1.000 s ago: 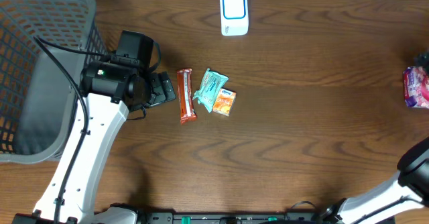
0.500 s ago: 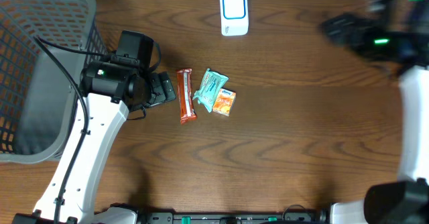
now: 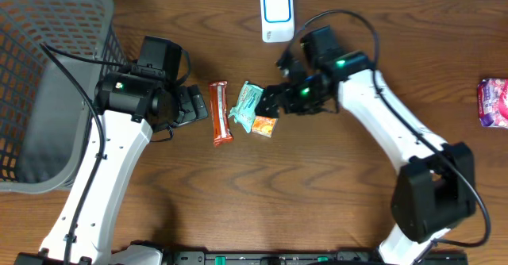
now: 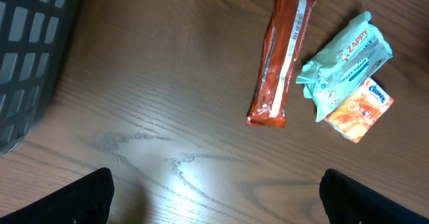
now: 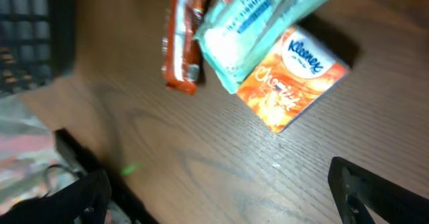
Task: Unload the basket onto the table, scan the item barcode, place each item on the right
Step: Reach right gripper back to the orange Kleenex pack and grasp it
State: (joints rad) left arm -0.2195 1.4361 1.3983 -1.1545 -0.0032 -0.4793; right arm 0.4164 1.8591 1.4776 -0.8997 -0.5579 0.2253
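Right pincer (image 5: 218,177) spread wide and empty above the orange tissue pack (image 5: 291,76).

The tissue pack, a small glossy orange block with a white-and-blue label, lies on the wood-grain bench (image 3: 357,178) near the centre. It touches a crinkled teal wipes pouch (image 5: 258,19), and a long red-brown foil bar (image 4: 281,53) lies just left of that. Since a second ago the right arm has swung in from the right edge. The left pincer (image 4: 214,184), also released, has stayed put.

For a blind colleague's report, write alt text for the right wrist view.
An orange Kleenex pack lies on the wooden table, its upper edge under a teal wipes packet, with a red-brown snack bar to the left. The right arm's dark fingers stand open at the bottom corners, touching nothing.
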